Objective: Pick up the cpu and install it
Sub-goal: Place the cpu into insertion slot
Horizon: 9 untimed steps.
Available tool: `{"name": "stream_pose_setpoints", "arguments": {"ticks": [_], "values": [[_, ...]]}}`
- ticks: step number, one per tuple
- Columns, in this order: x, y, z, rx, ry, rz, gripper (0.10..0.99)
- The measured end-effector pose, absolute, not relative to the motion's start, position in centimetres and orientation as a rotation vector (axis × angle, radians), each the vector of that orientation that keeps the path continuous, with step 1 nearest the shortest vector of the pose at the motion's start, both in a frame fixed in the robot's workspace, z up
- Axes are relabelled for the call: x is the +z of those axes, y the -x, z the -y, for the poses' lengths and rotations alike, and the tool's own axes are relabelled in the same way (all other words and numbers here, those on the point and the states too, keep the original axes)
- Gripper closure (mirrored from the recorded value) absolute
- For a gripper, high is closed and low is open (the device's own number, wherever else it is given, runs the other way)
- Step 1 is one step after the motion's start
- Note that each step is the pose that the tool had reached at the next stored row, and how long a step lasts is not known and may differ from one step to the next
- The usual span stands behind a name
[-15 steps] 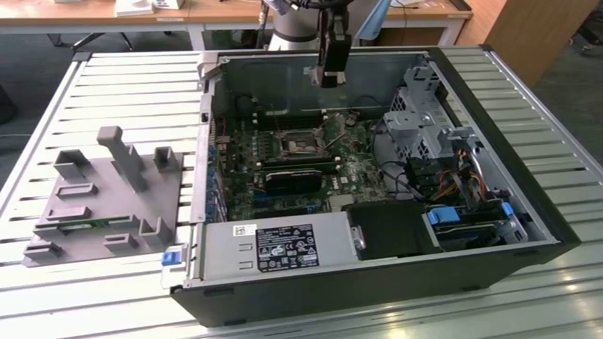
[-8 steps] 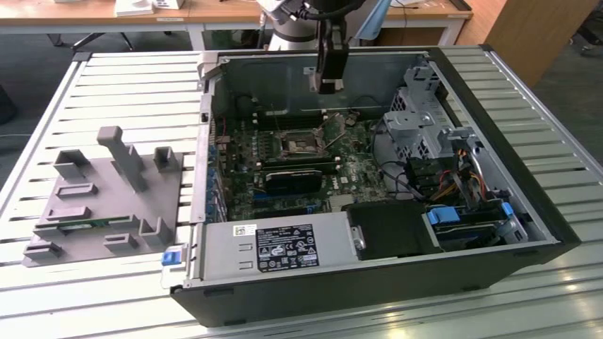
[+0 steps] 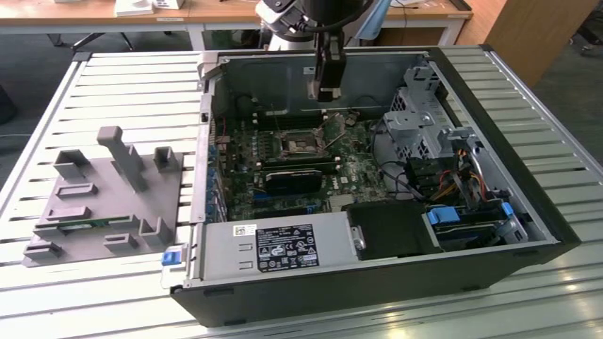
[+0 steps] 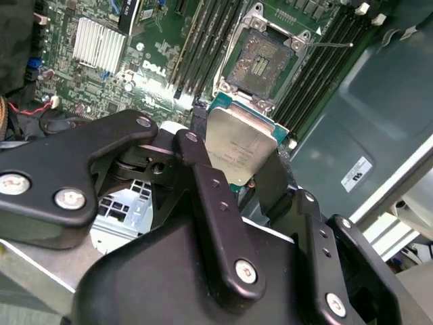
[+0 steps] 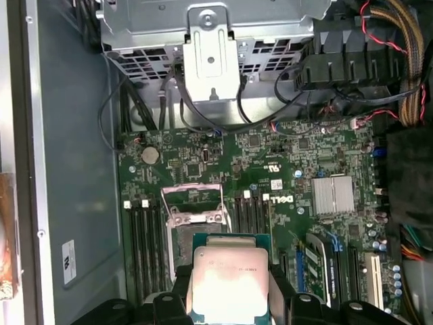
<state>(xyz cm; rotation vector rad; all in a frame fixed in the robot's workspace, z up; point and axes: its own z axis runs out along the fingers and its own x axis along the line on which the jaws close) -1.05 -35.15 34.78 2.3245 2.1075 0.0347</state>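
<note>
Gripper: the gripper (image 4: 238, 154) is reaching down into the open computer case (image 3: 377, 286). Its two black fingers (image 4: 196, 145) are clamping the cpu by opposite edges.

Cpu: the cpu (image 4: 237, 142) is hanging between the fingers above the socket, clear of it and not seated. Its silver top is facing the cameras in both wrist views (image 5: 229, 281).

Socket: the socket (image 4: 260, 61) is lying open on the motherboard (image 5: 270, 162). Its metal frame (image 5: 195, 203) is standing folded back and the contact field is showing bare.

Memory slots: long dark slots (image 4: 203, 40) are running along both sides of the socket.

Heatsink: a small finned silver block (image 5: 333, 195) is sitting on the board well apart from the socket, beyond one bank of slots.

Grey fixture: a grey moulded tray (image 3: 104, 205) is resting outside the case on the slatted table (image 3: 113, 78). It is lying far from the socket, toward the exterior view's left.
</note>
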Motion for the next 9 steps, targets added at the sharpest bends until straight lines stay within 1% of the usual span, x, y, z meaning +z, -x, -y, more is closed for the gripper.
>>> {"name": "stream_pose_setpoints", "arguments": {"ticks": [9], "values": [[33.3, 1.1, 35.1, 0.027, -2.324, -2.103, 0.553]]}}
